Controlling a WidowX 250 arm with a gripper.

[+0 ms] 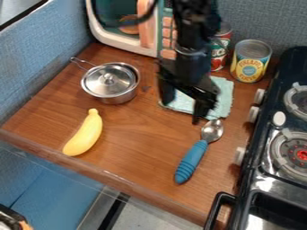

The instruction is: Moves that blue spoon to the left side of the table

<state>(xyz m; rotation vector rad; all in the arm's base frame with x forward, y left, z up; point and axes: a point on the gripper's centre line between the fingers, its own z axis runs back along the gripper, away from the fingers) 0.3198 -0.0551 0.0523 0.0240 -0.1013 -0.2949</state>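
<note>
Right now the gripper hangs over the counter, its fingers spread wide with nothing between them, above the pale green cloth. Just beside one fingertip is the bowl of the blue spoon, which lies toward the counter's right edge, near the stove, its handle pointing at the front edge. Toward the left edge sit a yellow banana and, farther back, a lidded metal pot.
</note>
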